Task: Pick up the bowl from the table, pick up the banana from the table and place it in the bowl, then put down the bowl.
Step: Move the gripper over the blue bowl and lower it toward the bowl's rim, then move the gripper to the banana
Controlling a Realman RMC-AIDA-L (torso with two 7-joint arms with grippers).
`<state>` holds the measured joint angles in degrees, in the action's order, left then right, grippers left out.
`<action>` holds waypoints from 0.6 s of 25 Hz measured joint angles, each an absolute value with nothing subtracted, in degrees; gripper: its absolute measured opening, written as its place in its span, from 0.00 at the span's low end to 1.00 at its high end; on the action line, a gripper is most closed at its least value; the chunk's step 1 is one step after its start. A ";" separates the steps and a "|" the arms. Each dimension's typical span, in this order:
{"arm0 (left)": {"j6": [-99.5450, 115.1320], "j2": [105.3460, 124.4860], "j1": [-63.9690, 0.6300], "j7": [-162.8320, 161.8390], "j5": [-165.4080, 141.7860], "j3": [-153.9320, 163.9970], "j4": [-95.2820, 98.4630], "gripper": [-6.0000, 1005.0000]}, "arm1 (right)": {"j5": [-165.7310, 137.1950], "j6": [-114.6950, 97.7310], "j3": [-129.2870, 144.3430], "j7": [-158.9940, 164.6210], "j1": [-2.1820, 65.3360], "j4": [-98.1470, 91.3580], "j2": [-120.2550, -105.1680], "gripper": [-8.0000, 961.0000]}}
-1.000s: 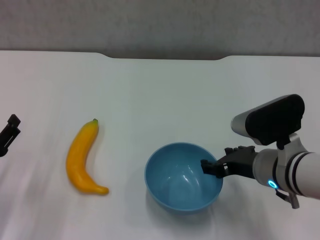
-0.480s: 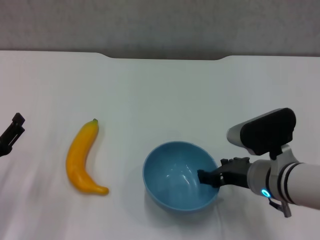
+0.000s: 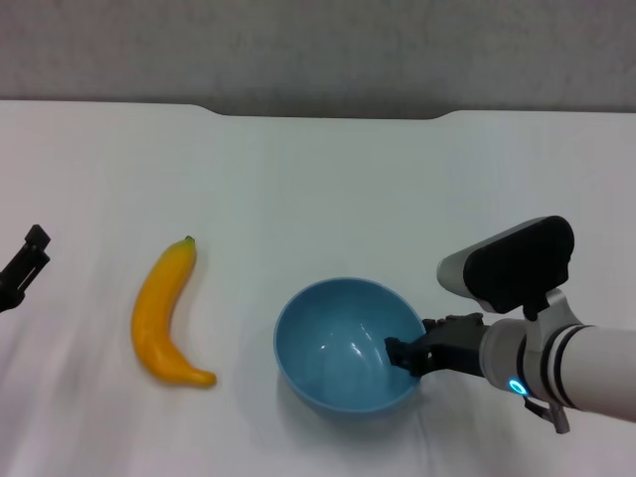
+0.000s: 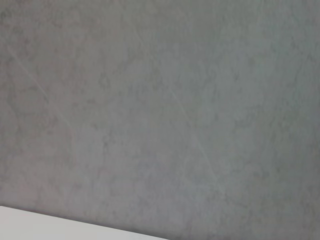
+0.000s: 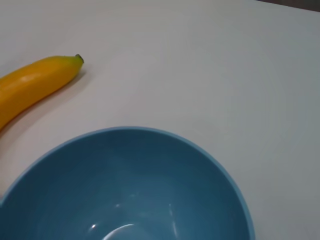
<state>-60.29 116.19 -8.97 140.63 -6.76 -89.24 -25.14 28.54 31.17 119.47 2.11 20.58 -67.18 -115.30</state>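
The light-blue bowl (image 3: pixel 343 348) is in the near middle of the white table (image 3: pixel 318 169). My right gripper (image 3: pixel 402 354) is closing on the bowl's right rim, with one finger inside it. The bowl fills the lower part of the right wrist view (image 5: pixel 125 190). The yellow banana (image 3: pixel 164 313) lies on the table left of the bowl, apart from it, with its dark stem tip pointing away from me. It also shows in the right wrist view (image 5: pixel 35 82). My left gripper (image 3: pixel 25 266) is at the far left edge, away from both.
The table's far edge has a shallow notch (image 3: pixel 328 112) with a grey wall behind it. The left wrist view shows only that grey wall (image 4: pixel 160 110) and a strip of table.
My right arm has moved left and toward me, and the bowl has shifted left and looks slightly smaller. The banana has not moved.
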 joint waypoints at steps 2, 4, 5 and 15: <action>-60.29 116.19 -8.92 140.63 -6.77 -89.33 -25.13 0.86 | 28.52 31.17 119.58 1.87 20.44 -67.39 -115.24 0.62; -60.29 116.19 -8.88 140.63 -6.76 -89.36 -25.14 0.86 | 28.47 31.17 119.52 1.73 20.19 -67.55 -115.18 0.60; -60.30 116.19 -8.85 140.63 -6.77 -89.36 -25.13 0.86 | 28.44 31.17 119.39 1.72 20.09 -67.60 -115.16 0.59; -60.30 116.19 -8.70 140.62 -6.76 -89.31 -25.13 0.86 | 29.01 30.68 118.36 1.69 19.39 -67.70 -115.13 0.17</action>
<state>-60.30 116.19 -8.70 140.62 -6.76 -89.31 -25.13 29.01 30.68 118.36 1.69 19.39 -67.70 -115.13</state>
